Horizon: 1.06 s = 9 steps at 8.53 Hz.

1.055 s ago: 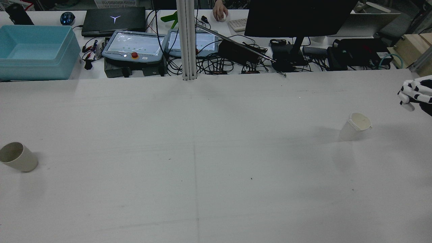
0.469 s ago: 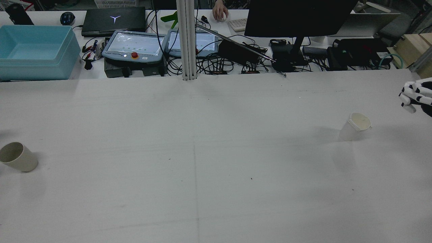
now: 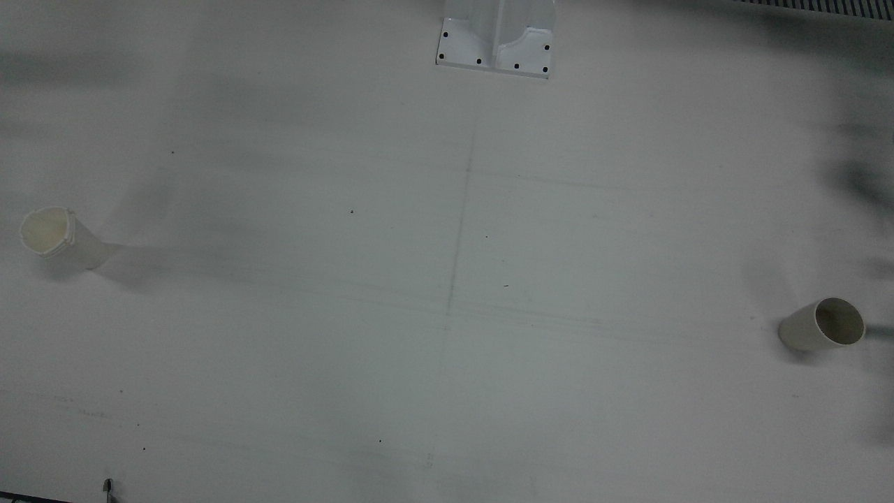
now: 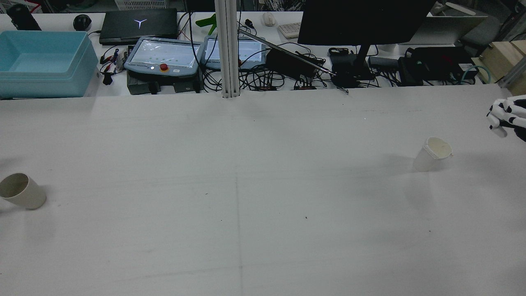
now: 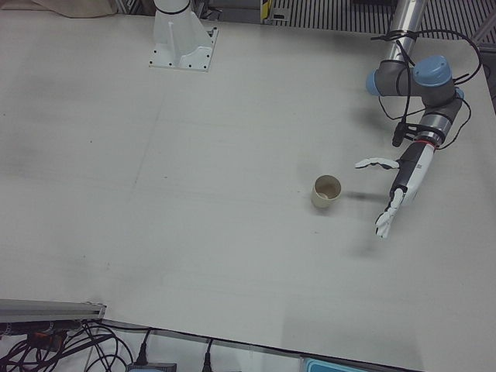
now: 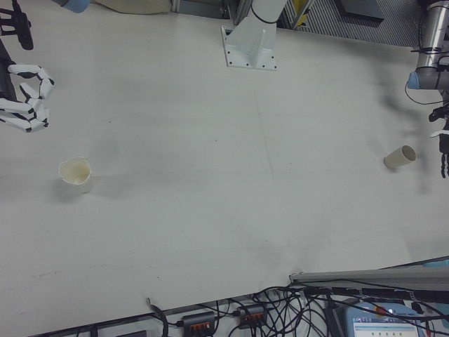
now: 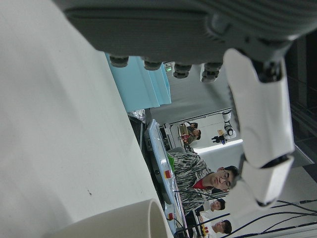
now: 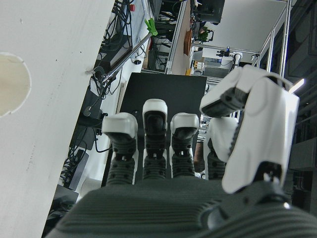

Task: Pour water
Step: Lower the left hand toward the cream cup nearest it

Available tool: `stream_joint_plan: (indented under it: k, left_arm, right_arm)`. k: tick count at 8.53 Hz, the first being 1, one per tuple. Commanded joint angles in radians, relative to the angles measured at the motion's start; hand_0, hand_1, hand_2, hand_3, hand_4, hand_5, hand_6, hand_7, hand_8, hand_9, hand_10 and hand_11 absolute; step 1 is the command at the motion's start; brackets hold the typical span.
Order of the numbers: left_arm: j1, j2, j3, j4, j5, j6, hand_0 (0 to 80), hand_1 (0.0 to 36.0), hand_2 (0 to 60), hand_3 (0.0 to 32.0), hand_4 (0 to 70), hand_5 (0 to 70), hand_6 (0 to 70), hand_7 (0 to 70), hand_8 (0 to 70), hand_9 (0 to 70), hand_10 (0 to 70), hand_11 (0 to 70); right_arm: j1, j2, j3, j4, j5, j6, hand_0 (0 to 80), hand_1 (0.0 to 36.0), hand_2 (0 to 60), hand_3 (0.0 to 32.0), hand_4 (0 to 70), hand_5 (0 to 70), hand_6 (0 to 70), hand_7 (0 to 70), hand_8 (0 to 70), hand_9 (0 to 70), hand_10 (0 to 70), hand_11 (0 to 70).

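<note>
Front view: two cups on white tabletop (image 3: 447, 391), none held; white spouted cup (image 3: 59, 237) far at view's left, beige cup (image 3: 823, 326) far at view's right, well apart; no hand visible

Rear view: right hand (image 4: 506, 116) at right edge, beyond and to the side of spouted cup (image 4: 432, 153), clear of it, fingers curled but holding nothing; beige cup (image 4: 21, 190) at left edge, upright; no left hand visible

Left-front view: left hand (image 5: 390, 195) just beside beige cup (image 5: 326, 191), not touching, fingers spread apart, empty

Right-front view: right hand (image 6: 27, 88) above and behind spouted cup (image 6: 76, 173), fingers bent, apart from it; beige cup (image 6: 400, 156) at far side

Left hand view: rim of beige cup (image 7: 124, 218) at bottom edge; fingers (image 7: 262, 129) extended, nothing between

Right hand view: fingers (image 8: 156, 129) half-curled, empty; spouted cup's rim at left edge

Step judged: approach, before any grasp. Next move likely calls for right hand to reach spouted cup and close round it, then carry across to beige cup; contents not discernible

Count: two cups, two hands
</note>
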Motion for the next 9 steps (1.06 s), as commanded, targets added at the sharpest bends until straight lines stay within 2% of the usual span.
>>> stream_joint_plan:
  k: [1,2,3,4,5,7,8,9]
  left_arm:
    - [0.003,0.098,-0.002,-0.140,-0.009,0.050,38.6,3.7,1.7,14.6,0.0,6.5,0.0,7.0,0.0,0.0,0.0,0.0]
    - [0.009,0.099,-0.002,-0.148,-0.008,0.098,5.2,0.0,0.0,16.0,0.0,4.1,0.0,6.1,0.0,0.0,0.0,0.0]
    - [0.039,0.099,-0.002,-0.153,-0.009,0.116,28.2,3.1,8.0,15.6,0.0,6.4,0.0,6.8,0.0,0.0,0.0,0.0]
    - [0.047,0.098,-0.002,-0.154,-0.015,0.129,46.7,15.3,23.6,14.4,0.0,10.1,0.0,8.2,0.0,0.2,0.0,0.0]
    - [0.047,0.093,-0.001,-0.154,-0.017,0.140,47.2,16.4,24.1,14.2,0.0,10.3,0.0,8.2,0.0,0.2,0.0,0.0]
    - [0.081,0.090,-0.001,-0.153,-0.024,0.160,48.0,18.1,26.8,13.6,0.0,12.0,0.0,8.7,0.0,0.3,0.0,0.0]
    - [0.084,0.089,-0.001,-0.134,-0.025,0.164,50.0,20.9,28.6,13.2,0.0,12.9,0.0,9.1,0.0,0.4,0.0,0.0]
    - [0.093,0.089,-0.004,-0.136,-0.025,0.189,53.6,25.4,31.6,12.4,0.0,14.2,0.0,9.6,0.0,0.5,0.0,0.0]
  right_arm:
    - [0.000,-0.022,0.000,0.003,0.001,0.000,53.2,20.5,58.3,0.0,57.1,70.0,51.9,66.9,47.8,58.7,50.5,70.0]
    - [-0.001,-0.022,0.000,0.003,0.001,0.000,53.1,20.5,57.6,0.0,54.8,70.0,50.8,66.2,47.4,58.4,50.4,70.0]
    - [-0.001,-0.022,0.000,0.003,0.000,0.000,53.0,20.4,57.2,0.0,53.6,70.0,50.1,65.4,47.0,57.8,50.4,70.0]
    - [-0.001,-0.022,0.000,0.003,0.000,0.000,53.2,20.5,57.5,0.0,54.6,70.0,50.7,65.7,47.4,58.2,50.6,70.0]
    - [-0.003,-0.022,-0.002,0.003,0.000,-0.001,52.7,20.4,57.6,0.0,53.6,70.0,50.1,65.0,47.0,57.7,50.3,70.0]
    - [-0.006,-0.022,0.000,0.003,0.000,-0.004,53.1,20.6,58.6,0.0,56.0,70.0,51.4,65.8,47.6,58.2,50.5,70.0]
    - [-0.004,-0.022,0.000,0.003,0.000,-0.004,53.2,20.9,60.0,0.0,58.5,70.0,53.2,66.9,48.3,59.0,51.0,70.0]
    - [-0.004,-0.022,0.000,0.003,0.000,-0.004,53.6,21.3,60.0,0.0,58.6,70.0,53.2,67.0,48.4,59.1,50.8,70.0]
